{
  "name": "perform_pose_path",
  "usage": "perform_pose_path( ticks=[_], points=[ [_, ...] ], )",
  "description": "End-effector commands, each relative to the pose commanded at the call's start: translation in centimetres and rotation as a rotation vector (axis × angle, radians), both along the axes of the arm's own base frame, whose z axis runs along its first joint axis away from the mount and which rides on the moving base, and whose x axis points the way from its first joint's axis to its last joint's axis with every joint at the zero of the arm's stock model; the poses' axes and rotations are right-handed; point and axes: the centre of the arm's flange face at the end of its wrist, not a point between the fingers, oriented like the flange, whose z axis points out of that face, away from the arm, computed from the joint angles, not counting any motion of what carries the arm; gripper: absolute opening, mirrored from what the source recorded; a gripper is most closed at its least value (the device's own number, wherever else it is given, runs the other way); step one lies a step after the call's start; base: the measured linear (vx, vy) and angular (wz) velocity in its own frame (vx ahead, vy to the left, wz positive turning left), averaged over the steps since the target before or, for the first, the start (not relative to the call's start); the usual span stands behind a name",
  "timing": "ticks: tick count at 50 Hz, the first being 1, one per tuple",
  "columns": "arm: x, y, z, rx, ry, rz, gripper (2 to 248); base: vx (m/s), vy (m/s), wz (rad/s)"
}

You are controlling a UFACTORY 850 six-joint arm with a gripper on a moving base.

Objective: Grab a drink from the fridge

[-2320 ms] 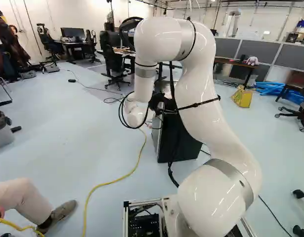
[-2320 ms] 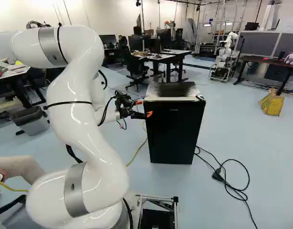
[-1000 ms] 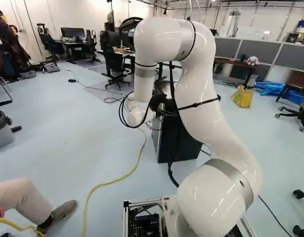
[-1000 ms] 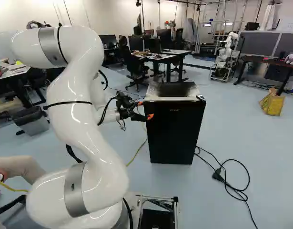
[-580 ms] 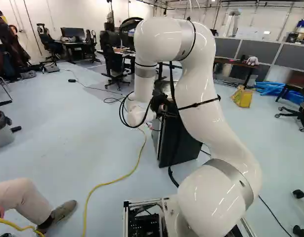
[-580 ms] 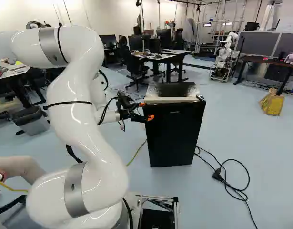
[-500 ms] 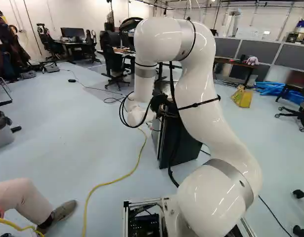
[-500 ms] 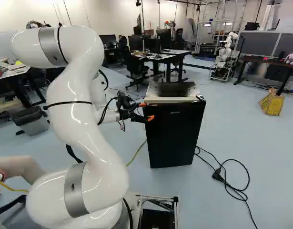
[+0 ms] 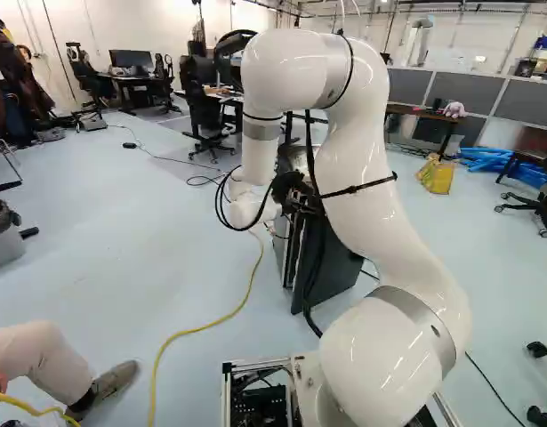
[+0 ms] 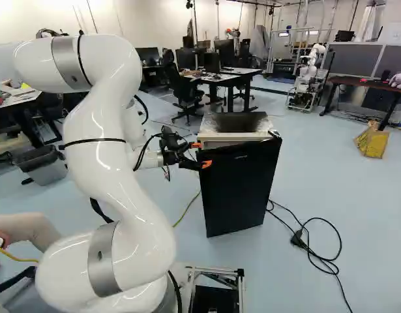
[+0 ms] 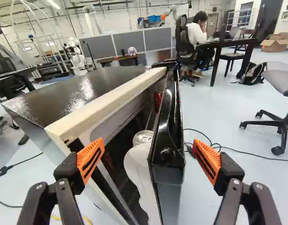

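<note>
In the left base view, a yellow cable (image 9: 202, 329) winds over the floor (image 9: 104, 258) towards the fridge (image 10: 233, 136), and the arm (image 9: 362, 169) bends down before it, right of the middle. In the right base view the gripper (image 10: 201, 154) points at the fridge's left upper corner. The door (image 10: 242, 186) stands tall, its long axis upright. It is partly open, the free edge swung out towards the base, so its face turns a little to the right. Right of the fridge a black cord (image 10: 317, 257) lies coiled on the floor.

In the wrist view the two fingers are spread wide and grip nothing; the door's free edge stands between them. One orange pad (image 11: 91, 159) is on the fridge's side of that edge, and the other is outside the door, apart from it, with floor beyond. Whether the first touches anything, I cannot tell. Between the door and the pale rim of the fridge is a narrow, wedge-shaped opening. In it a silver-topped can (image 11: 143, 137) seems to stand upright, top upward, by the white inner side of the door. Further along the opening is something red (image 11: 158, 98), mostly hidden.
</note>
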Motion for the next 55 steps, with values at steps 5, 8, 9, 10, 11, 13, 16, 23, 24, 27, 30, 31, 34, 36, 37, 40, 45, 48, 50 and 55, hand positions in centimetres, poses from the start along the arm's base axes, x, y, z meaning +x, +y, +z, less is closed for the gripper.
perform_pose_path(
  ticks=[5, 8, 9, 10, 11, 13, 16, 23, 24, 27, 30, 31, 34, 36, 37, 40, 45, 48, 50, 55],
  points=[
    [-0.4, -0.1, 0.0, 0.000, 0.004, -0.009, 247, 0.000, 0.000, 0.000],
    [-0.6, -0.1, 0.0, -0.001, 0.007, -0.014, 247, 0.000, 0.000, 0.000],
    [-0.7, -0.1, 0.0, -0.001, 0.008, -0.015, 247, 0.000, 0.000, 0.000],
    [-0.8, -0.1, 0.0, -0.001, 0.009, -0.017, 247, 0.000, 0.000, 0.000],
    [-0.9, -0.1, 0.0, -0.001, 0.010, -0.019, 247, 0.000, 0.000, 0.000],
    [-1.0, -0.2, 0.0, -0.001, 0.012, -0.022, 247, 0.000, 0.000, 0.000],
    [-1.3, -0.2, 0.0, -0.002, 0.015, -0.027, 247, 0.000, 0.000, 0.000],
    [-1.9, -0.3, 0.0, -0.003, 0.022, -0.039, 247, 0.000, 0.000, 0.000],
    [-2.0, -0.3, 0.0, -0.003, 0.023, -0.040, 247, 0.000, 0.000, 0.000],
    [-2.2, -0.4, -0.1, -0.004, 0.026, -0.045, 247, 0.000, 0.000, 0.000],
    [-2.5, -0.4, -0.1, -0.004, 0.029, -0.050, 247, 0.000, 0.000, 0.000],
    [-2.5, -0.4, -0.1, -0.005, 0.030, -0.052, 247, 0.000, 0.000, 0.000],
    [-2.8, -0.4, -0.1, -0.005, 0.033, -0.057, 247, 0.000, 0.000, 0.000],
    [-3.0, -0.5, -0.1, -0.006, 0.035, -0.060, 247, 0.000, 0.000, 0.000],
    [-3.1, -0.5, -0.1, -0.006, 0.036, -0.061, 247, 0.000, 0.000, 0.000],
    [-3.3, -0.5, -0.1, -0.007, 0.039, -0.066, 247, 0.000, 0.000, 0.000],
    [-3.8, -0.6, -0.1, -0.008, 0.044, -0.074, 247, 0.000, 0.000, 0.000],
    [-4.0, -0.6, -0.1, -0.009, 0.047, -0.079, 247, 0.000, 0.000, 0.000],
    [-4.2, -0.6, -0.1, -0.010, 0.050, -0.082, 247, 0.000, 0.000, 0.000],
    [-4.7, -0.7, -0.1, -0.011, 0.055, -0.089, 247, 0.000, 0.000, 0.000]
  ],
)
